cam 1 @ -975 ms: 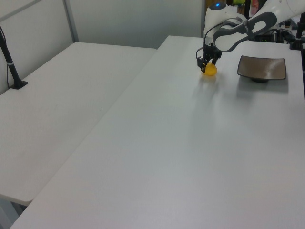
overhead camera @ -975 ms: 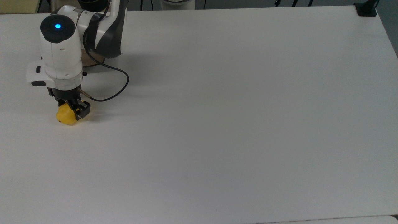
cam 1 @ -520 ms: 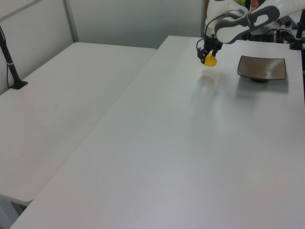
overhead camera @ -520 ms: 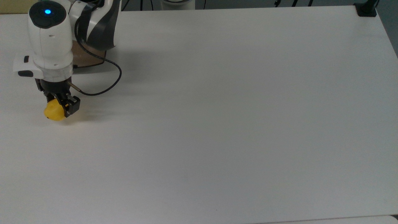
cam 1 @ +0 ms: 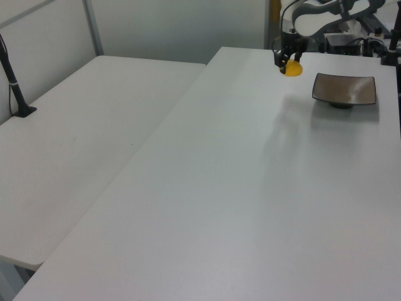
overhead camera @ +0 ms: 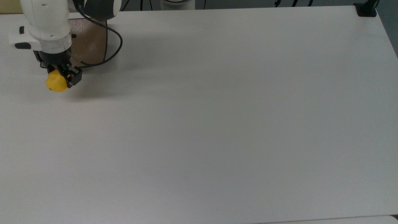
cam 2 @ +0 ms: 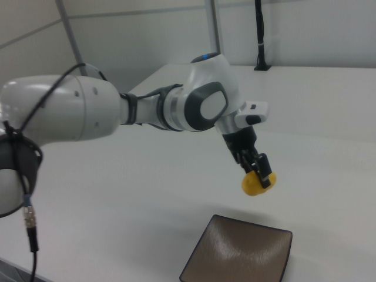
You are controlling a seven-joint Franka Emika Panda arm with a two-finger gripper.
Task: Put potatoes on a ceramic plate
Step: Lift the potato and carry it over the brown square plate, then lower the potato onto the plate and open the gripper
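The potato is a small bright yellow lump held above the white table, and my gripper is shut on it. It hangs from the black fingers in the left view as potato under the gripper, and in the right view as potato under the gripper. The ceramic plate is a square glossy brown dish lying on the table just below and in front of the potato in the right view. In the left view the plate sits to the right of the potato. The arm hides part of the plate in the top view.
A black cable loops from the wrist over the plate's edge in the top view. A black clamp post stands at the top view's far right corner. A second white table adjoins on the left view's left.
The gripper has risen with the potato and carried it toward the plate: upward in the top view, up and to the right in the left view. The plate has not moved.
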